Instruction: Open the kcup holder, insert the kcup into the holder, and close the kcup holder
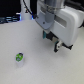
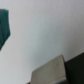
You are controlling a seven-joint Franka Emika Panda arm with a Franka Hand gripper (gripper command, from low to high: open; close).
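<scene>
The kcup point(image 1: 19, 57), a small white pod with a green and blue top, stands on the white table toward the exterior view's left front. My gripper point(image 1: 52, 42) hangs above the table well off to the kcup's right and farther back. Its two fingers stand apart with nothing between them, so it is open. The kcup holder does not show in either view. In the wrist view there is only white table, a teal shape point(image 2: 4, 27) at one edge and a grey-brown block point(image 2: 50, 74) at another. The kcup is out of the wrist view.
The arm's own large white boxy body point(image 1: 68, 22) is on the exterior view's right. Dark clutter with cables point(image 1: 12, 17) lines the far left edge of the table.
</scene>
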